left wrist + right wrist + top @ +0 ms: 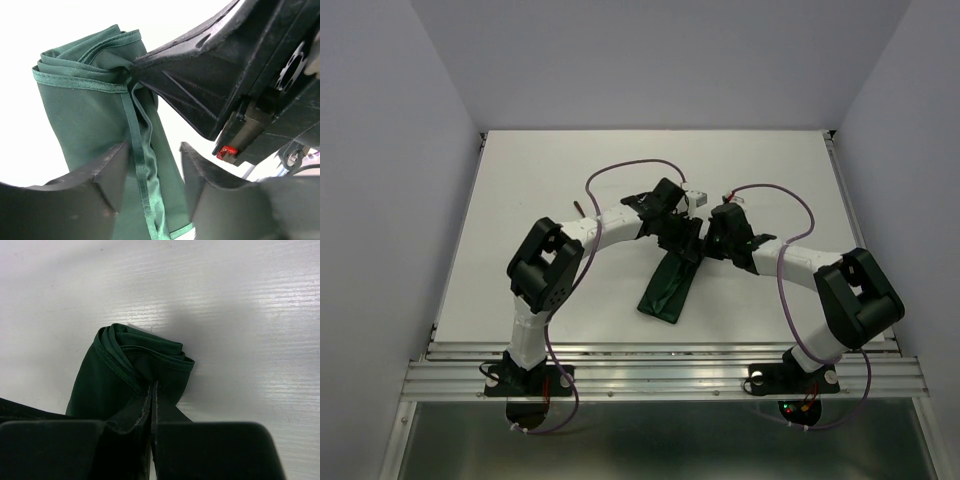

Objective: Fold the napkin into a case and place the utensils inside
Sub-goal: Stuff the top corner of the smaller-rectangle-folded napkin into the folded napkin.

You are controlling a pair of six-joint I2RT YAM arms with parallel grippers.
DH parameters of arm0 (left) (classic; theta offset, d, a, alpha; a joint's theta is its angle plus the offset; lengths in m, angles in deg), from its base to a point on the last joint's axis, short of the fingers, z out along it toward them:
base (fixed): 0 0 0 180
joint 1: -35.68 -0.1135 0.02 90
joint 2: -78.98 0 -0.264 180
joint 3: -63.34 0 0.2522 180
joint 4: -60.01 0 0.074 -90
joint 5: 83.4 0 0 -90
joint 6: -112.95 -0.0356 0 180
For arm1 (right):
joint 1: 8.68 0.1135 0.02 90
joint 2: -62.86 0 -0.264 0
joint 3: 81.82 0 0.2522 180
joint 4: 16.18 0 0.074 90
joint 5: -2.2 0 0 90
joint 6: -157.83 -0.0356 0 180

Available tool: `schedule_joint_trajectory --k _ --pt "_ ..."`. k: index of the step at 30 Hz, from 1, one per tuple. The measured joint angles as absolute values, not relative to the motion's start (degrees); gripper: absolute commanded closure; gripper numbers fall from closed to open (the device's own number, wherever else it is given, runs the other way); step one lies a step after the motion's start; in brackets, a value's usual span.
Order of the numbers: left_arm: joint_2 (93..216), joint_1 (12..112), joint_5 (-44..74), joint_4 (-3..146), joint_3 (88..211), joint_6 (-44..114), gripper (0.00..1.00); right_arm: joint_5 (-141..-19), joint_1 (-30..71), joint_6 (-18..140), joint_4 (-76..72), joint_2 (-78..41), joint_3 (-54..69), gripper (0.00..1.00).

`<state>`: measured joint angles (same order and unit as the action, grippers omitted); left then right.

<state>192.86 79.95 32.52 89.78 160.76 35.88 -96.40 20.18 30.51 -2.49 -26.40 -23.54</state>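
The dark green napkin (665, 290) lies folded into a long narrow bundle in the middle of the white table, its far end raised between the two wrists. My right gripper (154, 392) is shut on a fold at that far end of the napkin (120, 377). From the left wrist view its black fingers (200, 75) pinch the cloth's gathered corner. My left gripper (152, 172) is open, one finger on each side of the napkin's (80, 115) hemmed edge and clear of it. A small reddish-brown tip (578, 208), seemingly a utensil, peeks out behind the left forearm; the rest is hidden.
Both wrists (695, 235) crowd together over the table's centre. Purple cables (620, 168) loop above the arms. The white table (520, 180) is closed in by grey walls at the left, right and back. A metal rail (660, 365) runs along the near edge.
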Motion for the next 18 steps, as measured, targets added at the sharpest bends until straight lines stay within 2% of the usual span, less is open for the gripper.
schedule_joint_trajectory --k 1,7,9,16,18 --pt "192.8 79.9 32.5 89.7 160.7 36.1 0.56 -96.4 20.2 30.5 -2.5 -26.4 -23.5 0.99" --pt "192.8 79.6 32.0 88.5 159.5 37.3 0.79 -96.4 20.2 30.5 -2.5 -26.4 -23.5 0.99" --pt "192.3 79.4 31.8 88.1 158.9 37.8 0.80 -96.4 20.2 30.5 -2.5 -26.4 -23.5 0.99" --pt "190.2 78.4 31.4 86.6 157.8 38.7 1.00 -96.4 20.2 30.5 -2.5 -26.4 -23.5 0.99" --pt "189.6 78.2 31.4 86.3 157.3 38.8 1.00 -96.4 20.2 30.5 -2.5 -26.4 -23.5 0.99"
